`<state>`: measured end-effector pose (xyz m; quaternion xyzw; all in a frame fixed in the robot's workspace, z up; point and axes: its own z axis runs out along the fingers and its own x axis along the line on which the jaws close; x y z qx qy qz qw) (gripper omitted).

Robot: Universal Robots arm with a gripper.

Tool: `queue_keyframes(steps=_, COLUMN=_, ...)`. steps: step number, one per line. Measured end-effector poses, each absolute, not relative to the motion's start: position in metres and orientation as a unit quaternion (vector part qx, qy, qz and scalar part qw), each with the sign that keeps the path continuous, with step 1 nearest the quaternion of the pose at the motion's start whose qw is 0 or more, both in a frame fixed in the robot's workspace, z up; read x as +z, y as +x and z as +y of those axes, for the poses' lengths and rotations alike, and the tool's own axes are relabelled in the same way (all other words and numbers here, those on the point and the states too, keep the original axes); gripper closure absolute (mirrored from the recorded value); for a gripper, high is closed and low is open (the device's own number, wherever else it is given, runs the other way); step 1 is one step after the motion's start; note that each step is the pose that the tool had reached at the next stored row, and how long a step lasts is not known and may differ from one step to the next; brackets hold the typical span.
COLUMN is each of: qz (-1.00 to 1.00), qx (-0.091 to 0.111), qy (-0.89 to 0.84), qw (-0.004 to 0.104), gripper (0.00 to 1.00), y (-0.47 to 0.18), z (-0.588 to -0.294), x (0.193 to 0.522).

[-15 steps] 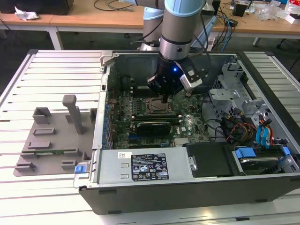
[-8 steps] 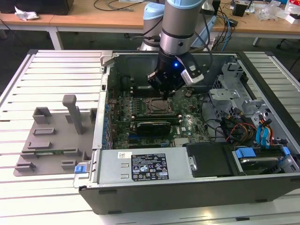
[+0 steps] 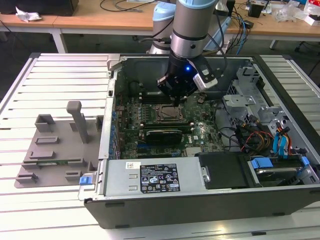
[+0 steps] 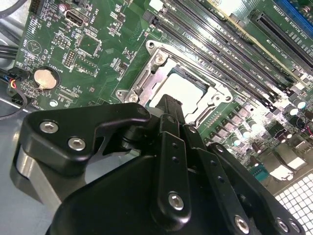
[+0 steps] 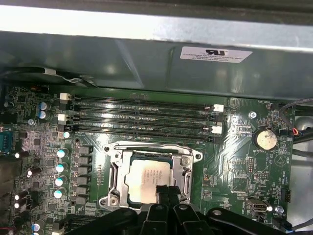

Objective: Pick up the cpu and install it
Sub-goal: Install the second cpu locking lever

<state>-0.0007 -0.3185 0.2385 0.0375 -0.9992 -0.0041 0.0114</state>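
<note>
Tool low over the socket, with the cpu lying inside it.

In the exterior view the tool (image 3: 176, 99) hung inside the open computer case (image 3: 165, 200), right above the motherboard (image 3: 200, 132). In both wrist views the cpu (image 5: 146, 178) lay flat in the metal-framed socket (image 5: 115, 169), its pale top showing, beside the row of memory slots (image 5: 142, 115). A dark fingertip (image 5: 164, 193) overlapped one edge of the chip; the tool was pressed together, holding nothing. A grey fixture plate (image 3: 52, 150) lay on the slatted worktop (image 3: 30, 100) at the exterior view's left.
</note>
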Motion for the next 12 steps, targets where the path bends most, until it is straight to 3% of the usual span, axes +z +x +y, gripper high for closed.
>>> queue_keyframes(steps=12, qz=-0.999, qx=-0.004, qy=0.037, qw=0.011, gripper=0.89, y=-0.0007, z=-0.3257, x=0.2386)
